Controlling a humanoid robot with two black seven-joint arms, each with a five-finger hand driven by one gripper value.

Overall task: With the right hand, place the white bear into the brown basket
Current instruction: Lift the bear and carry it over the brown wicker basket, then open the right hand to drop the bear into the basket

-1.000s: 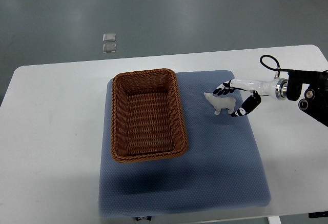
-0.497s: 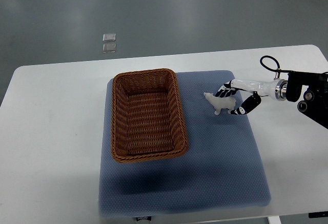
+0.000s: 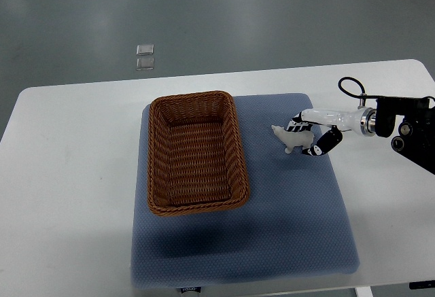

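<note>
A small white bear (image 3: 290, 137) stands on the blue mat (image 3: 285, 215), right of the brown wicker basket (image 3: 196, 151). The basket holds nothing. My right hand (image 3: 307, 134) comes in from the right edge and its fingers curl around the bear's rear half, with the thumb on the near side. The bear's head points left toward the basket. It sits at mat level.
The mat lies on a white table (image 3: 68, 175). Two small clear squares (image 3: 144, 56) lie on the grey floor beyond the table. The right forearm and its black cable (image 3: 353, 90) sit over the table's right end.
The right hand's fingers have closed in on the bear; the thumb moved from the lower right up against it. The bear stayed nearly in place.
</note>
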